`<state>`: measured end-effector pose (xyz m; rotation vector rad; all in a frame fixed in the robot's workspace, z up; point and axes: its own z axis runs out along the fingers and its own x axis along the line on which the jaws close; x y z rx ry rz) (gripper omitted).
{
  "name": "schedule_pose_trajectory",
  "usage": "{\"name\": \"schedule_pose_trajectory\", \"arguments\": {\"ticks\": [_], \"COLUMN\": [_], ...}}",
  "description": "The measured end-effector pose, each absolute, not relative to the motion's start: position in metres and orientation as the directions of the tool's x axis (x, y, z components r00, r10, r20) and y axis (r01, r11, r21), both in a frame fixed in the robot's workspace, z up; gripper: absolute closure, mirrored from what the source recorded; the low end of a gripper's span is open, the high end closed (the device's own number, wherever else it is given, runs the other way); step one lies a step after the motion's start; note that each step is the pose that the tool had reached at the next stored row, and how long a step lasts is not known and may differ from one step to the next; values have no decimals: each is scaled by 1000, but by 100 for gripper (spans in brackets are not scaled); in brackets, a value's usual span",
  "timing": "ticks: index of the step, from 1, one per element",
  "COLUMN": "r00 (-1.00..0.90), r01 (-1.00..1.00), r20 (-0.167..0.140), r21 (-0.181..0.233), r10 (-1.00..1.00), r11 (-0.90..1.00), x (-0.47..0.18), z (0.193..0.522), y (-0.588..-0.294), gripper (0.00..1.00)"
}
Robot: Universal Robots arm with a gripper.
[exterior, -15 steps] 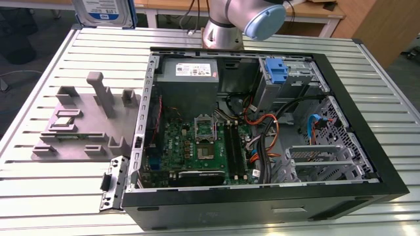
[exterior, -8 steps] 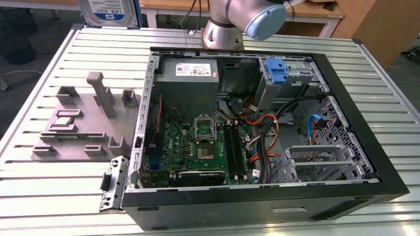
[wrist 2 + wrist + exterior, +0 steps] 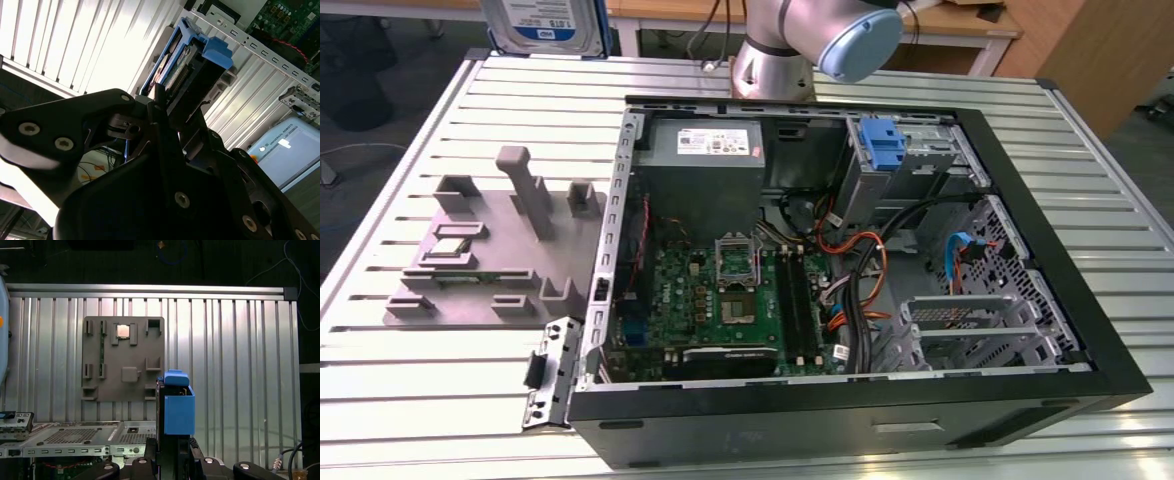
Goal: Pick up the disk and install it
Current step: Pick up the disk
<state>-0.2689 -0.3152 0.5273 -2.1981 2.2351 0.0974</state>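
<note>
Exterior view, left to right: one disk [image 3: 540, 25], silver with a white-and-blue label, raised above the far edge of the slatted table [image 3: 414, 400]; one grey fixture plate [image 3: 480, 265]; one open computer case [image 3: 854, 250]. First wrist view: the gripper [image 3: 175, 444] is clamped on the disk's blue-framed edge.

Case [image 3: 761, 415] is open-topped: straight-down entry free. Inside the case, cables [image 3: 854, 295] crowd the middle beside the motherboard [image 3: 707, 300]; power supply [image 3: 707, 165] fills the far corner; drive cage [image 3: 961, 320] at the near corner has open room. Off the case, exterior view's left: grey fixture [image 3: 467, 265] with 1 tall post. Disk [image 3: 547, 25] high off the case's left side, clear.
</note>
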Motion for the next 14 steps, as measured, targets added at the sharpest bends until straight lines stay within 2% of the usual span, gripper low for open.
{"name": "schedule_pose_trajectory", "arguments": {"ticks": [14], "r00": [-18], "r01": [-999], "r20": [-47], "r21": [41], "r10": [-999], "r11": [16], "x": [-257], "z": [527], "y": [-314], "gripper": [65]}}
